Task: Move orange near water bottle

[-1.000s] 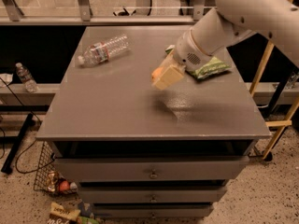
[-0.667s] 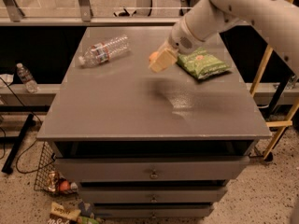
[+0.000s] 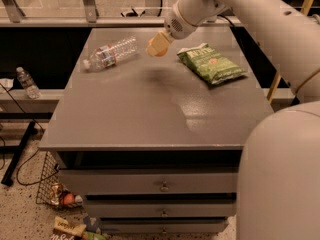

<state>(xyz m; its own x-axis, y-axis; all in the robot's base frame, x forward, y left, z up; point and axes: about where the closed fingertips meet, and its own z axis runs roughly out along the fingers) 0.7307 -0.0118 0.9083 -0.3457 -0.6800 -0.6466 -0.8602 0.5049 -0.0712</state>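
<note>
The water bottle (image 3: 111,53) lies on its side at the back left of the grey table (image 3: 150,119), white cap pointing left. My gripper (image 3: 159,44) hangs above the back middle of the table, a short way right of the bottle's base. It is shut on the orange (image 3: 156,49), which shows only as an orange patch between the pale fingers and is held above the tabletop. The arm reaches in from the upper right.
A green chip bag (image 3: 211,63) lies at the back right of the table. A small upright clear bottle (image 3: 26,82) stands on a ledge off the table's left. Drawers (image 3: 162,186) sit below the top. A wire basket (image 3: 54,191) with clutter is on the floor at left.
My gripper has carried the orange from the middle right of the table, beside the chip bag, toward the back left and closer to the water bottle.
</note>
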